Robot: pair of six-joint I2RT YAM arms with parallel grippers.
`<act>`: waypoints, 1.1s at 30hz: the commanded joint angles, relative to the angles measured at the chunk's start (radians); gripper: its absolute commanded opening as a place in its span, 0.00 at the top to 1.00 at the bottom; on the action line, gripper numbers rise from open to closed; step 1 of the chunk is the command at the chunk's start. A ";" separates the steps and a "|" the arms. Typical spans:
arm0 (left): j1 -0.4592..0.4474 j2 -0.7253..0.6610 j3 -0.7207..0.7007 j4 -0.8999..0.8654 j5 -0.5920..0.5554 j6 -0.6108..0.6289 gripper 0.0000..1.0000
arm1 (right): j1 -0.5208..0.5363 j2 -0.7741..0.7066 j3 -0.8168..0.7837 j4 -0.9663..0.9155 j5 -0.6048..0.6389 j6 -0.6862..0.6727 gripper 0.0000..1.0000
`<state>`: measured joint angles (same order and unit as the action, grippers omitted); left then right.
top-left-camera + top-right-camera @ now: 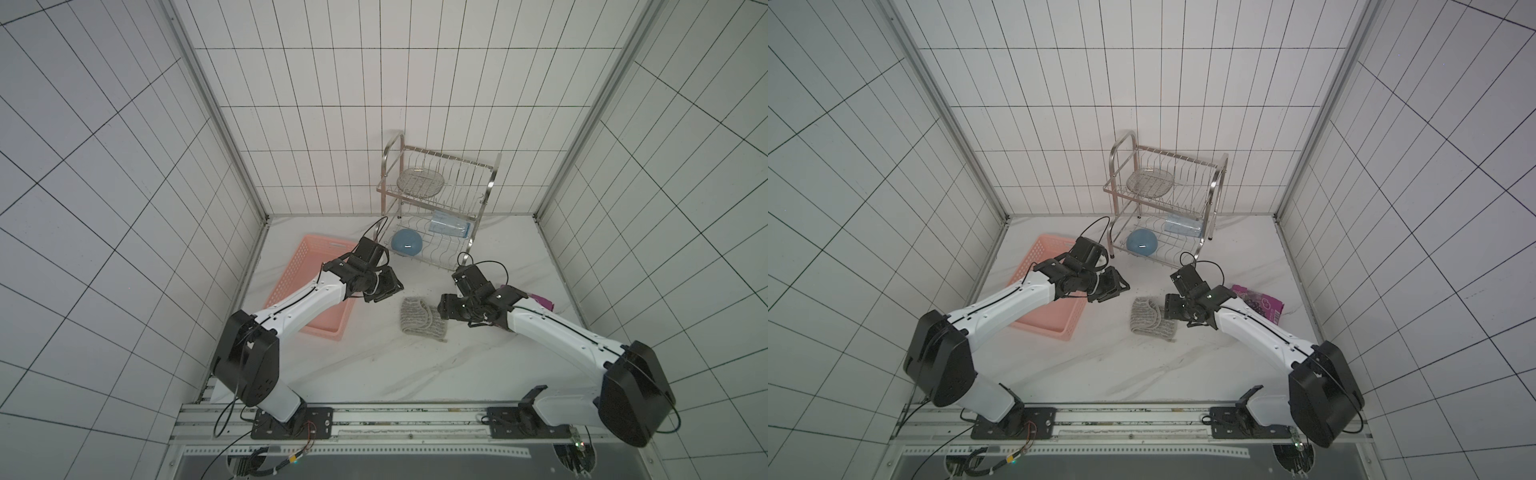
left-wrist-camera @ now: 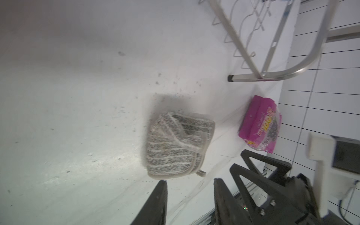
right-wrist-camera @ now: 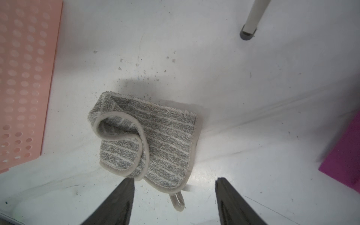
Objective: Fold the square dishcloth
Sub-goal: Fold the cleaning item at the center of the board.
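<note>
While the square dishcloth [image 1: 422, 318] lies folded over and a bit crumpled on the table [image 1: 374, 365] btw. both arms, the right gripper [image 3: 174, 179] hangs just at its edge w/ jaws wide, holding nothing. The left gripper [image 2: 190, 180] is near, jaws part-open & empty, beside the pink basket [image 1: 291, 282].

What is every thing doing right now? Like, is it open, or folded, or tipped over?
Dishcloth, lying on the table, folded over with one corner curled up, not held.
Left claw, open, holding nothing.
Right claw, open, holding nothing, by the dishcloth.
Basket, on the table, visible part empty.
Bowl, looks upside down in the rack.
Snack packet, lying flat on the table.
Rack, standing upright.
</note>
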<state>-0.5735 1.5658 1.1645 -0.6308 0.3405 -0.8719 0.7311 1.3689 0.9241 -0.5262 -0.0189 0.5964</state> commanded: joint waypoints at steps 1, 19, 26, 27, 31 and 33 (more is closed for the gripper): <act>0.013 0.002 -0.048 0.074 0.000 0.005 0.59 | 0.022 0.078 0.057 0.024 -0.003 -0.042 0.27; 0.022 0.206 -0.092 0.205 0.083 0.011 0.72 | 0.084 0.291 0.158 0.053 -0.019 -0.031 0.28; 0.020 0.220 -0.088 0.220 0.095 0.007 0.74 | 0.091 0.243 0.136 0.018 0.026 0.016 0.27; 0.020 0.221 -0.086 0.219 0.095 0.007 0.75 | 0.092 0.233 0.128 0.017 0.030 0.024 0.27; 0.019 0.232 -0.075 0.219 0.099 0.007 0.77 | 0.093 0.191 0.098 0.015 0.049 0.051 0.27; 0.018 0.239 -0.068 0.220 0.101 0.007 0.77 | 0.093 0.172 0.078 0.025 0.041 0.058 0.27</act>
<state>-0.5560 1.7802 1.0767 -0.4309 0.4301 -0.8680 0.8188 1.5738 1.0317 -0.4866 -0.0032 0.6228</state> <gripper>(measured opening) 0.231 0.731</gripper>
